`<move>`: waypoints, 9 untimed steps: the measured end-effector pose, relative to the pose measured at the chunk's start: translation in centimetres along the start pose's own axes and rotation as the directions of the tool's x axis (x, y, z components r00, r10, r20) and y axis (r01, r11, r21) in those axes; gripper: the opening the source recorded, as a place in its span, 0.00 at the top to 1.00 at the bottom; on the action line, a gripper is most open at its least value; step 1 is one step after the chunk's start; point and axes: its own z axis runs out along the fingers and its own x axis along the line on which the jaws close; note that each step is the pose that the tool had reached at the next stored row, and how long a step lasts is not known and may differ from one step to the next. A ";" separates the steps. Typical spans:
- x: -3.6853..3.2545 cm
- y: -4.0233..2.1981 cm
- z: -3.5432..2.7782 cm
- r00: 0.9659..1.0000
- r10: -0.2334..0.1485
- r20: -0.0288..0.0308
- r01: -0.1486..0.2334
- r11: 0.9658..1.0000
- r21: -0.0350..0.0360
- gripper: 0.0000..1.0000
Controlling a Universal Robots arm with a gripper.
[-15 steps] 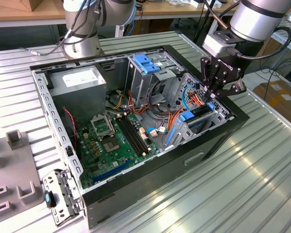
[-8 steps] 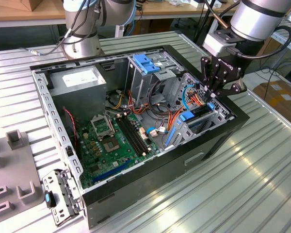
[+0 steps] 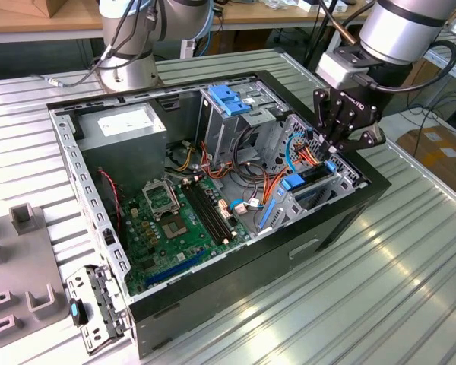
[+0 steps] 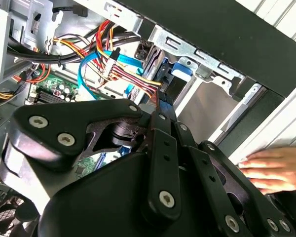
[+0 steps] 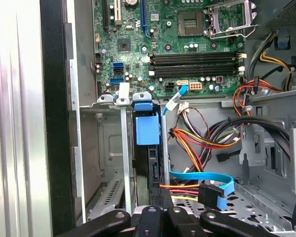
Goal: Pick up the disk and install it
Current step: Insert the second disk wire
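The end effector (image 3: 336, 156) hangs over the computer case's (image 3: 304, 251) drive bay. The disk (image 5: 148, 131) stands in that bay, blue-railed. The end effector does not grip it.

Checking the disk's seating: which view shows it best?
First wrist view: the disk sits edge-on in the bay, blue rail plain. Exterior view shows it below the gripper; second wrist view, partly behind it.
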 end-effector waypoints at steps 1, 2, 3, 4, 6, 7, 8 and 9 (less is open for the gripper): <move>0.01 0.11 0.00 1.000 0.000 0.000 0.000 1.000 0.000 0.89; 0.01 0.24 -0.01 1.000 0.000 0.000 0.000 1.000 0.000 0.89; 0.02 0.41 -0.01 1.000 0.000 0.000 0.000 1.000 0.000 0.89; 0.05 0.98 0.00 1.000 0.000 0.000 0.000 1.000 0.000 0.89; 0.08 1.36 0.01 1.000 0.000 0.000 0.000 1.000 0.000 0.89; 0.09 1.44 0.01 1.000 0.000 0.000 0.000 1.000 0.000 0.89; 0.09 1.46 0.01 1.000 0.000 0.000 0.000 1.000 0.000 0.89; 0.08 1.46 0.00 1.000 0.000 0.001 0.000 1.000 0.000 0.89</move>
